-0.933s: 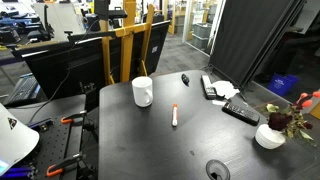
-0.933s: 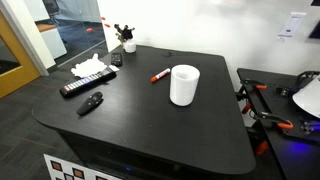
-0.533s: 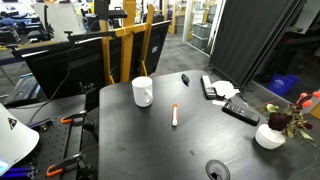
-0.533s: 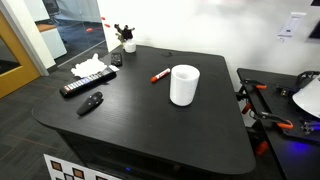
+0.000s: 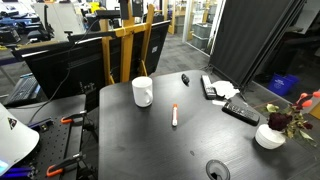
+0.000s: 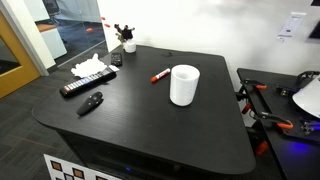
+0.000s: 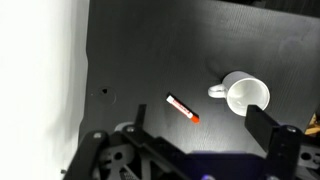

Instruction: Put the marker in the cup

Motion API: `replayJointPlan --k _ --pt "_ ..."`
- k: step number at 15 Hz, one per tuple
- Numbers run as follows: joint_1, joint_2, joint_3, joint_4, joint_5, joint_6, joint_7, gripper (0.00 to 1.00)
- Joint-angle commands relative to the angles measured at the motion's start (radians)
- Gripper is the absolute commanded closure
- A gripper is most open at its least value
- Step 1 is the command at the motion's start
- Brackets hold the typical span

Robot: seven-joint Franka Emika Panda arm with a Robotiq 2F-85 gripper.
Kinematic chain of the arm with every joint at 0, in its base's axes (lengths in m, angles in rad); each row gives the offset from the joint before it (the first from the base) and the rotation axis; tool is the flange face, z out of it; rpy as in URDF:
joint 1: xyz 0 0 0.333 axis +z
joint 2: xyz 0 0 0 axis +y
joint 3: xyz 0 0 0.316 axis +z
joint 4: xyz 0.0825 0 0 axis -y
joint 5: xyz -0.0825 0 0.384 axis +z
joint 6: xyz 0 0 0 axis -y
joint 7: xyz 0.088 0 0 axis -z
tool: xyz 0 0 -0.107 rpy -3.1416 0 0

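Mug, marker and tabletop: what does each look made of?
Mug: likely glazed ceramic; plain white, thick wall, soft sheen.
Marker: probably plastic; slim white barrel, red-orange cap.
Tabletop: matte black with little glare; perhaps laminate or painted wood, cannot tell which.

Black table, matte top, flat.

- Cup: upright on the top.
- Marker: lies flat near the cup, not touching it.
- Remote, tissue, black object: grouped well apart from the cup, beyond the marker.
- Flower vase: at a corner, farthest from the cup.
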Motion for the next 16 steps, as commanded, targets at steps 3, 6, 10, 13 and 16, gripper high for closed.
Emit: replayJointPlan --k 3,6,10,13,16 --pt "0.020 0.097 -0.088 -0.034 0.029 0.292 -0.294 0.00" --pt "0.020 0.183 -0.133 -0.042 0.114 0.444 -0.488 0.00" --pt "-0.001 0.304 -0.138 -0.031 0.191 0.546 -0.675 0.00" --pt "-0.018 0.384 -0.121 -0.016 0.199 0.577 -0.743 0.00" --pt "-0.028 0.451 -0.105 -0.007 0.183 0.589 -0.783 0.00"
